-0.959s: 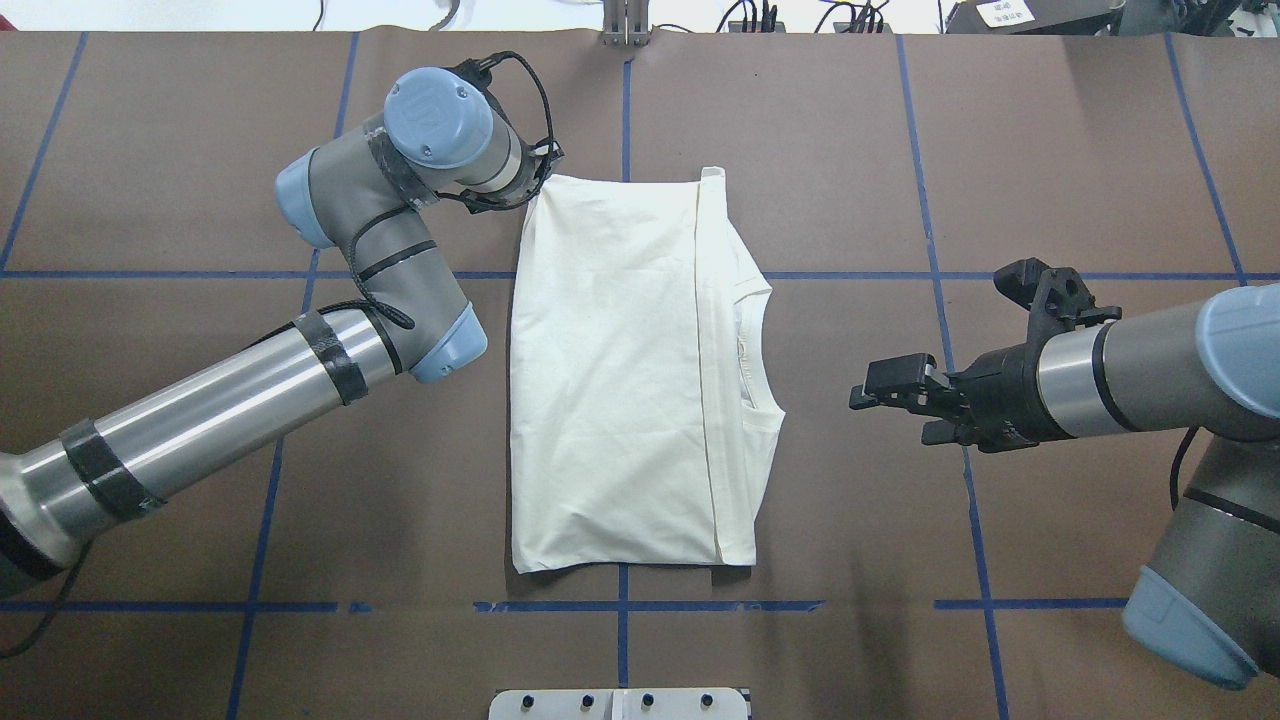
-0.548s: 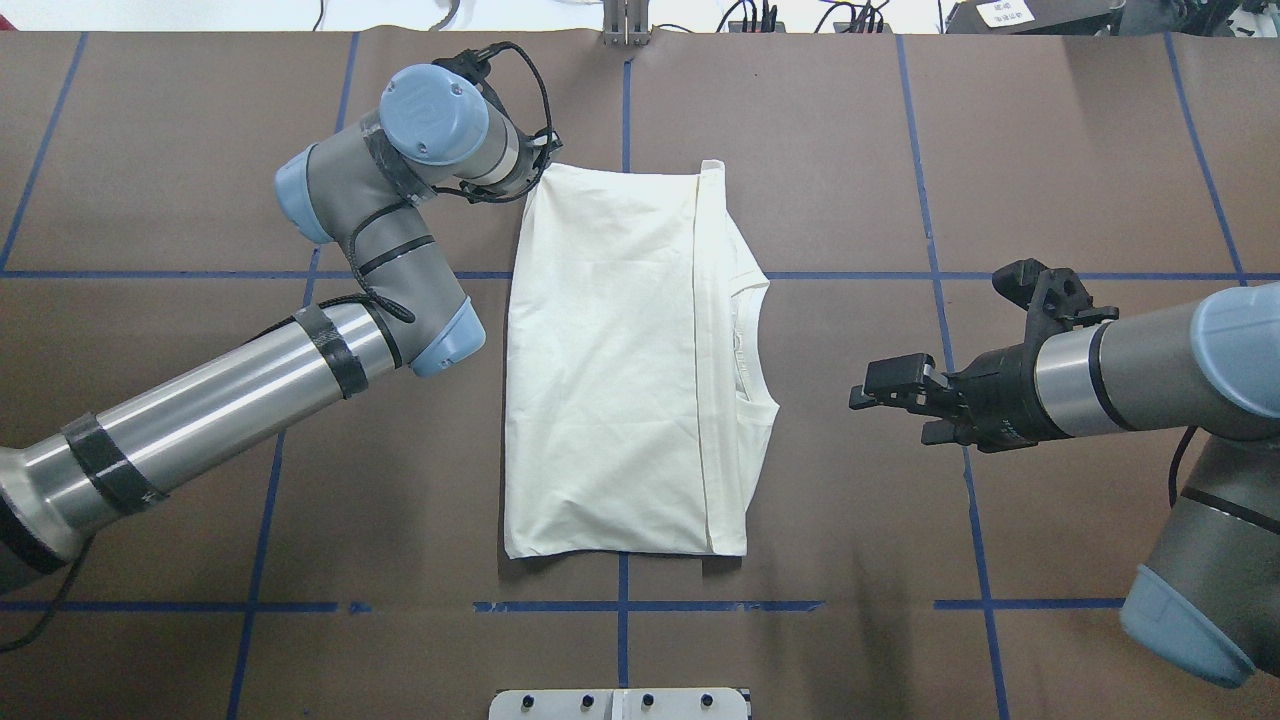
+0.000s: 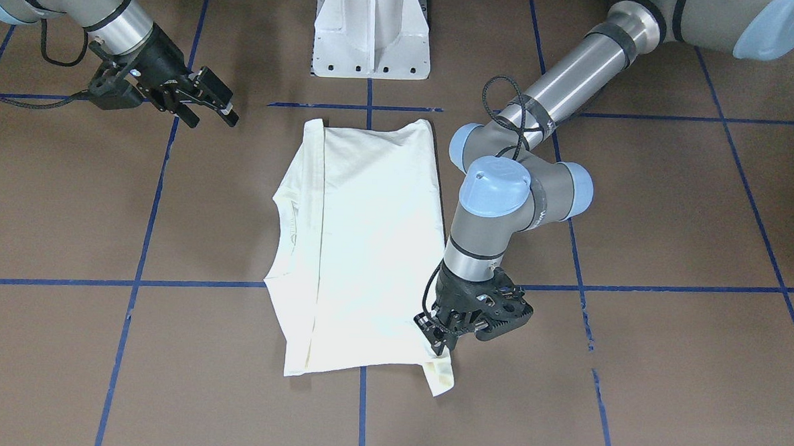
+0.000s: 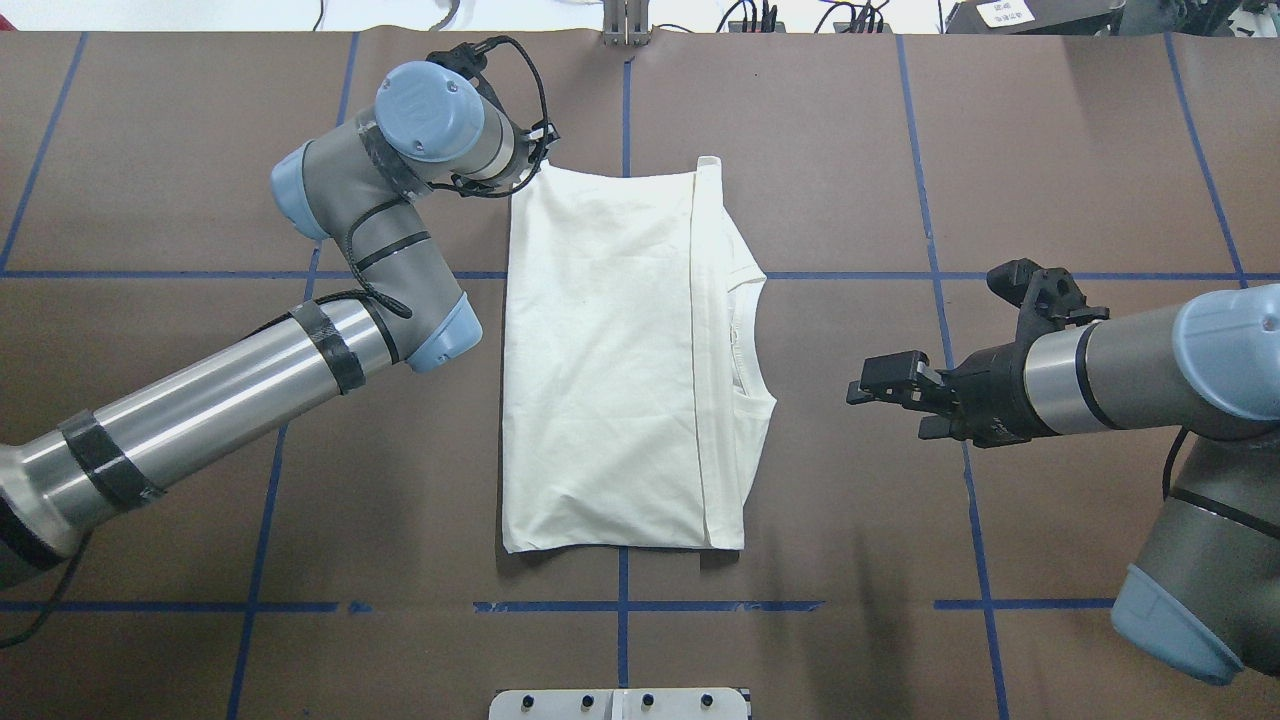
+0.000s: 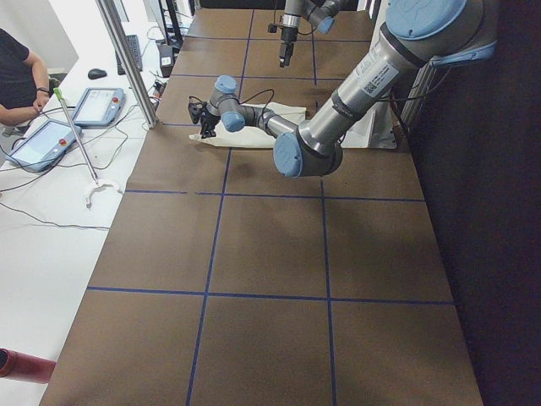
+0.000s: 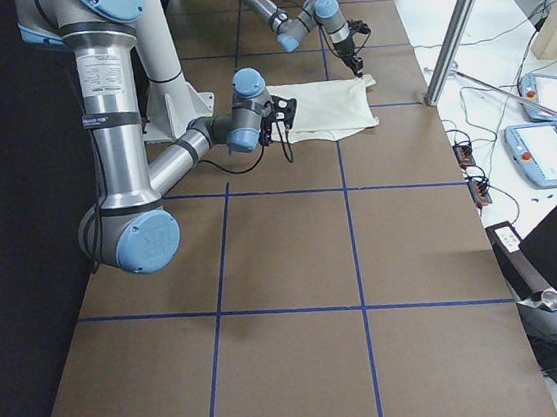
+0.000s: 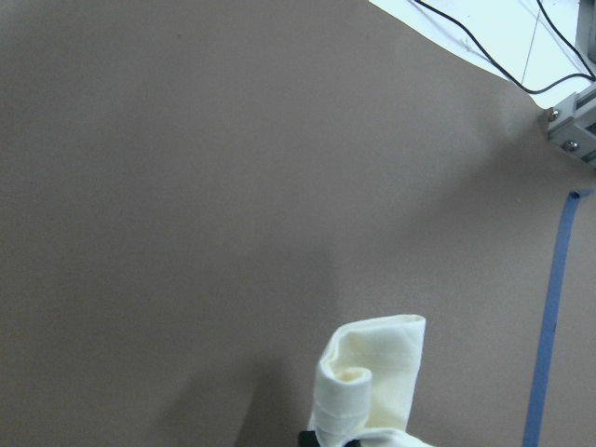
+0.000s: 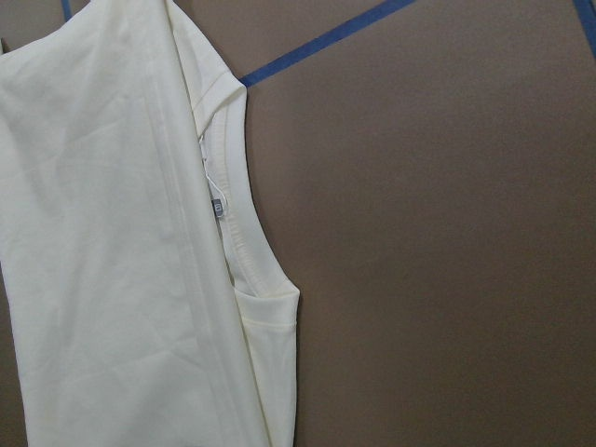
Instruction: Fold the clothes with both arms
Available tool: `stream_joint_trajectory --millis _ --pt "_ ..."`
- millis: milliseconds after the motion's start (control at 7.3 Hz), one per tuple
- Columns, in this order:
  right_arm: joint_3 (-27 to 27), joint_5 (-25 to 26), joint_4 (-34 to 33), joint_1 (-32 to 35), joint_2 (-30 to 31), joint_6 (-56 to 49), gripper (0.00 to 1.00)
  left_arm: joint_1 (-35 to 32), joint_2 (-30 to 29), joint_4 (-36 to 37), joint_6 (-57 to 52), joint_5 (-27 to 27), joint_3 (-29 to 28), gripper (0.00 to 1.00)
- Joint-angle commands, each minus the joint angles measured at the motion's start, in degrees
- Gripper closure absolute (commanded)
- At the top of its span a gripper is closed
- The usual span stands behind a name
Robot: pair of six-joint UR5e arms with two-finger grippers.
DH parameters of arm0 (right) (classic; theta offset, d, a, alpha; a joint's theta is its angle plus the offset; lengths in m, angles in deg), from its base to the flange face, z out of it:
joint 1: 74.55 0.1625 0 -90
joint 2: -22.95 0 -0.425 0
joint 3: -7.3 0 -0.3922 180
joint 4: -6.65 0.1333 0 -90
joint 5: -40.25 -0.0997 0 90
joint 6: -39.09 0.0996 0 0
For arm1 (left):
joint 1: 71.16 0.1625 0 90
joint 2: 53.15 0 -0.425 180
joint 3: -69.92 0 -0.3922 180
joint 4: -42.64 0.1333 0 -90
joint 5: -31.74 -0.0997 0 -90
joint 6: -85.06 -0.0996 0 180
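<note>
Front-facing view, mid-desk (image 3: 672,215): the cream T-shirt (image 3: 362,248) is seen lying flat, folded into a long rectangle, plain side up, with the neckline at its 9 o'clock edge. The left end effector (image 3: 440,347) is found at the T-shirt's 5 o'clock corner with its jaws just opening to let go of the fabric. A small flap of cloth shows past them at 6 o'clock. The right end effector (image 3: 212,118) is held at 10 o'clock of the T-shirt, well apart from it, jaws parted with nothing between them. A white pedestal base (image 3: 372,27) is noted at 12 o'clock.

Overhead view: the T-shirt is centred, neckline at 3 o'clock. The corner being let go is at 11 o'clock, where the fingertips are hidden under the wrist. The right end effector is seen at 3 o'clock, clear of the cloth, jaws apart.

Left side view: the left arm (image 5: 338,110) is reached across to the T-shirt at 11 o'clock. A person (image 5: 17,72) is seated at 10 o'clock.

Right side view: the right arm (image 6: 112,117) is bent toward the T-shirt at 12 o'clock.

Left wrist view: a rolled cream corner is seen at 6 o'clock over bare desk.

Right wrist view: the neckline and a small label are seen, with the T-shirt filling the 9 o'clock half.
</note>
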Motion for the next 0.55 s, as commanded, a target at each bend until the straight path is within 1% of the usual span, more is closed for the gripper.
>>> stream_joint_trajectory --millis 0,137,274,411 --pt "0.88 1.93 -0.54 -0.57 -0.07 -2.85 0.00 -1.83 0.00 0.84 -2.05 3.23 0.66 0.00" --pt "0.88 2.45 -5.85 -0.83 -2.68 -4.78 0.00 -2.36 0.61 4.33 -3.72 6.56 3.01 0.00" --pt "0.88 4.20 -14.17 -2.48 -6.79 -8.11 0.00 -2.36 2.88 9.85 -4.61 6.95 8.86 0.00" --pt "1.14 7.69 -23.30 -5.46 -11.36 -12.06 0.00 -2.45 7.34 15.21 -8.70 7.04 18.32 0.00"
